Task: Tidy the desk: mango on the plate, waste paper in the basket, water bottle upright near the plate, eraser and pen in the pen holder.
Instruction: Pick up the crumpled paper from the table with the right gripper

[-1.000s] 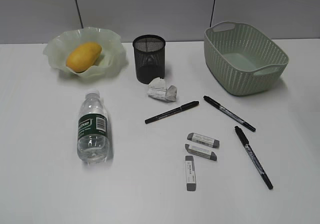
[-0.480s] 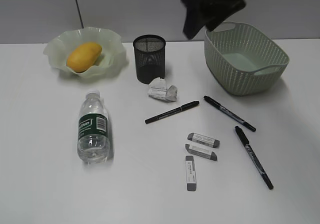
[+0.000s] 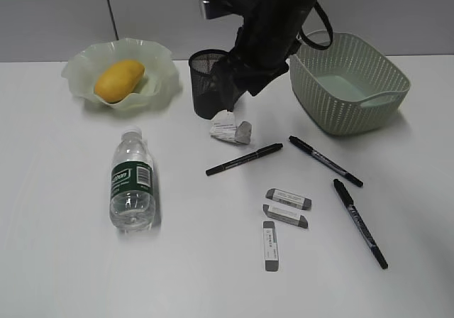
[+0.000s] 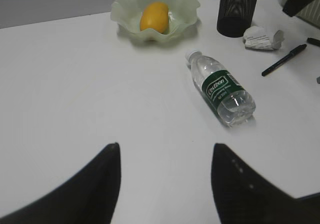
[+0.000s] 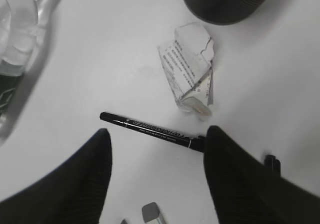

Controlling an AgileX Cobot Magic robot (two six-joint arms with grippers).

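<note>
The mango [image 3: 118,80] lies in the plate [image 3: 78,66] at the back left. The water bottle [image 3: 132,183] lies on its side on the desk [image 3: 64,261]. Crumpled waste paper [image 3: 230,128] sits just in front of the pen holder [image 3: 206,84]. My right gripper [image 3: 237,91] hangs open above both. In the right wrist view, the right gripper [image 5: 157,134] has the paper [image 5: 190,69] and a pen [image 5: 150,129] below it. Three pens [image 3: 243,159] and three erasers [image 3: 288,199] lie loose. My left gripper [image 4: 165,151] is open over bare desk, short of the bottle [image 4: 222,89].
The basket [image 3: 347,84] stands at the back right with nothing visible inside, close beside my right arm. Two pens [image 3: 325,160] [image 3: 360,222] lie in front of it. A grey wall runs behind the desk.
My right arm has come into the exterior view from the top right and swung down and left, over the pen holder and the waste paper. Nothing on the desk has moved.
</note>
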